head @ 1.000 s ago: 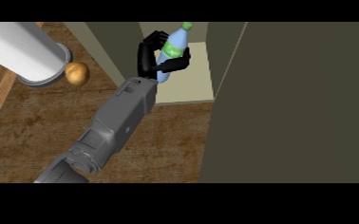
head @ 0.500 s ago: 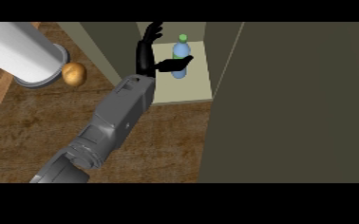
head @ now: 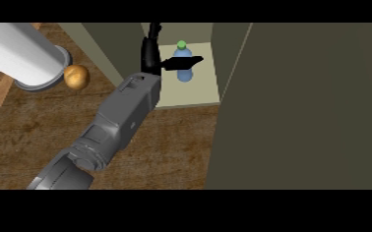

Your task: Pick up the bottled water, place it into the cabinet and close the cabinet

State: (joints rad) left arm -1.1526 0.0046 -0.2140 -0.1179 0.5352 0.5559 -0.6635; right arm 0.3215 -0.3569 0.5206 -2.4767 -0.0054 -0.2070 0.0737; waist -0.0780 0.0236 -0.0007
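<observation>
Cabinet (head: 196, 92) is open with its door (head: 298, 108) swung out at right, so closing is still left after the hand withdraws. Left hand (head: 150, 54) is inside and spread: fingers straight up, thumb out across the bottle (head: 184, 74), not curled round it. Bottle stands upright on the cabinet floor, so placing looks done; hand has to clear out next.
</observation>
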